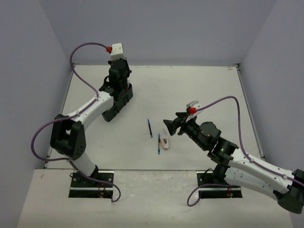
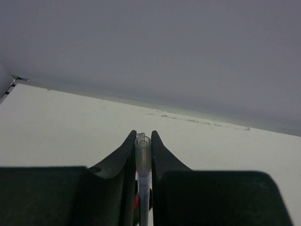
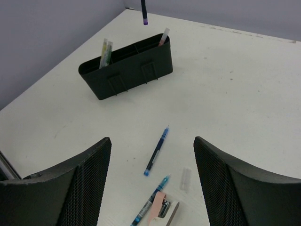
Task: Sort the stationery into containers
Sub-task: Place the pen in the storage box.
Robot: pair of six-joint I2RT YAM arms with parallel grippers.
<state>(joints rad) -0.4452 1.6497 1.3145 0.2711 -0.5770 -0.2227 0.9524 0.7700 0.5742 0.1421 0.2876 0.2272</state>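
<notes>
The black organiser tray [image 1: 113, 110] [image 3: 136, 70] stands at the back left with two yellow pens [image 3: 106, 52] and a pinkish pen [image 3: 163, 36] upright in it. My left gripper [image 1: 121, 84] [image 2: 142, 136] is above its far end, shut on a grey clear-capped pen [image 2: 143, 160]. That pen's dark lower end [image 3: 144, 12] hangs above the tray. My right gripper [image 1: 172, 124] [image 3: 151, 139] is open and empty. It hovers over a blue pen [image 1: 150, 128] [image 3: 156, 150], a second blue pen [image 1: 158, 145] [image 3: 151, 203] and a pinkish-white block [image 1: 164, 142] [image 3: 165, 213].
A small clear pen cap [image 3: 186, 179] lies on the table right of the blue pens. Grey walls close the table at the back and on both sides. The block lies against the second blue pen.
</notes>
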